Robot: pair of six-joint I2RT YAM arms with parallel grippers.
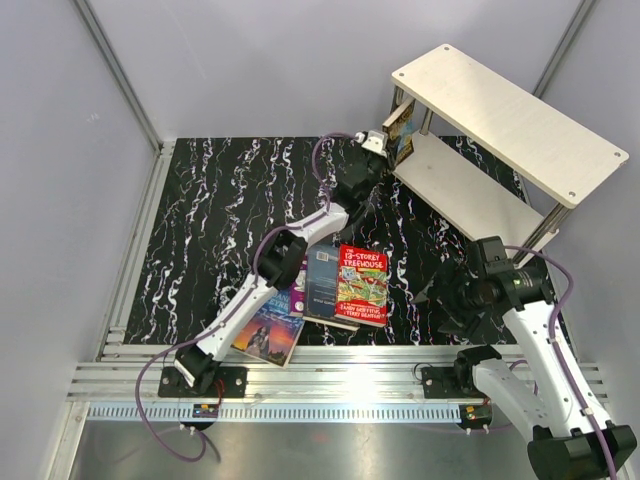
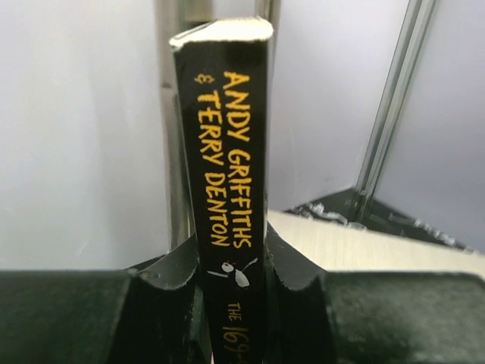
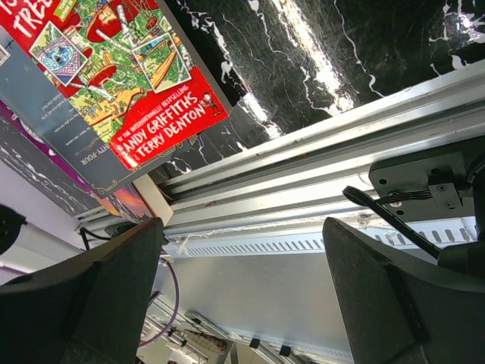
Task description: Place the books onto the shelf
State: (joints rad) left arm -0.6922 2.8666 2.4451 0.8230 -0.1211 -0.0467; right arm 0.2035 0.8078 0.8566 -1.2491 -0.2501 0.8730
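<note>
Lettering on two books
Black-spined book [image 2: 231, 189]: "ANDY GRIFFITHS & TERRY DENTON"; red book [image 1: 362, 285]: "13-STOREY TREEHOUSE", with the same two authors' names.

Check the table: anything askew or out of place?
The four loose books lie in a skewed, overlapping heap by the near edge; the blue-orange one at the bottom sticks out onto the metal rail. No damage visible.

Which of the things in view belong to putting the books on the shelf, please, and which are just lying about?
For the job: shelf; black-spined book in the shut left gripper, at the shelf; red Treehouse, grey-blue book, purple book and Jane Eyre, overlapping on the mat.
Just about: mat; rail; open right gripper, holding nothing.
</note>
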